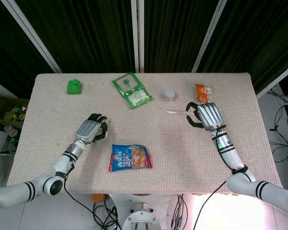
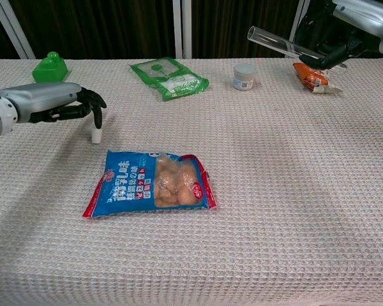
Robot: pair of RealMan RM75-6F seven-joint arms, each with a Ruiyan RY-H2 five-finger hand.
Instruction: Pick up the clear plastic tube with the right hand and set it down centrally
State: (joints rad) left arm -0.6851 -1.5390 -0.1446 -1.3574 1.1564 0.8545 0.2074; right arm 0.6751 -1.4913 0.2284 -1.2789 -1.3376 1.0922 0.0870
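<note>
1. The right robot hand holds the tube, fingers curled around one end; the free, open end sticks out to this hand's left.
2. In the chest view the tube is raised above the bench, roughly level but a little tilted (the open end sits slightly higher).
3. An orange packet lies on the bench just beyond the right robot hand, below the held end of the tube in the chest view.
4. A small white jar stands beyond and to the left of that hand, near the tube's free end.
5. The left robot hand hovers low over the bench, fingers curled downward with nothing in them.
6. A small white cap lies directly under its fingertips (whether they touch it I cannot tell).
7. A blue snack bag lies flat to the right of the left robot hand and nearer the robot.
8. A green pouch lies far beyond that hand and to its right; a green block lies far beyond it, slightly left.
</note>
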